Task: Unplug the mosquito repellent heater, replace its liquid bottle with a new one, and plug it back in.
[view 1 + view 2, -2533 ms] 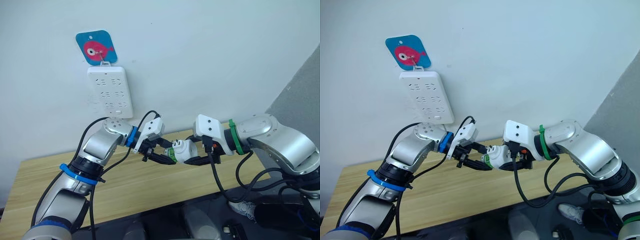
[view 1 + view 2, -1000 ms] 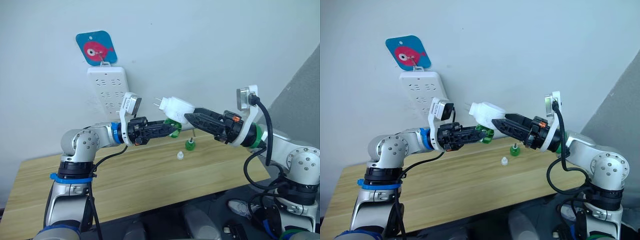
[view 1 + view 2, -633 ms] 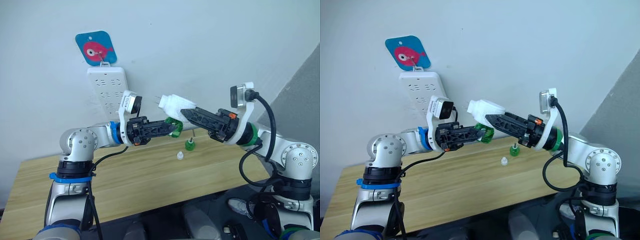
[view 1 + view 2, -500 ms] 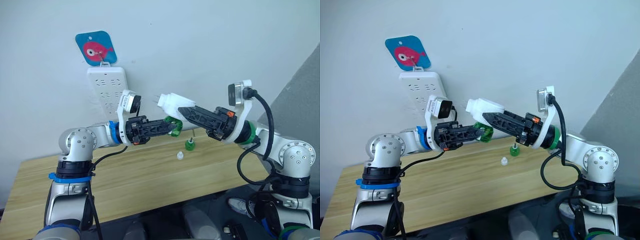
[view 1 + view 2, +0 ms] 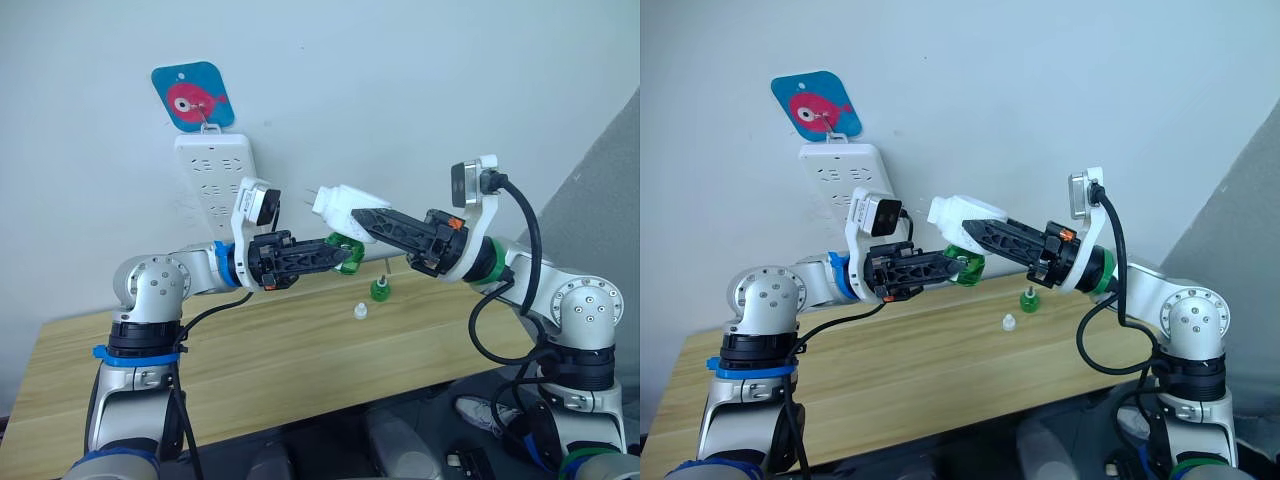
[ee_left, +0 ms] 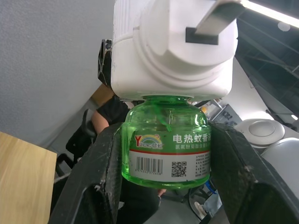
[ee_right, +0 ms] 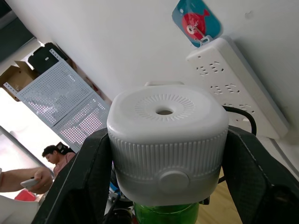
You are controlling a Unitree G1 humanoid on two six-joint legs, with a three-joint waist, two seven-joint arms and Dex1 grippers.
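The mosquito repellent heater (image 7: pixel 168 140) is white and rounded, with a ribbed side and a round vent hole in its top; its prongs point toward the power strip (image 5: pixel 215 183). My right gripper (image 5: pixel 368 222) is clamped on its sides. Just beneath it, screwed into its base, sits a translucent green bottle (image 6: pixel 166 147) with a barcode label, pinched between the fingers (image 6: pixel 100 184) of my left gripper (image 5: pixel 335 255). Another green bottle (image 5: pixel 380 289) and a white cap (image 5: pixel 360 312) stand on the wooden table (image 5: pixel 300 360), below my grippers.

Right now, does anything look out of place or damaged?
Nothing looks damaged or spilled. A spare green bottle and small white cap sit loose on the table, apart from each other, expected mid-swap.
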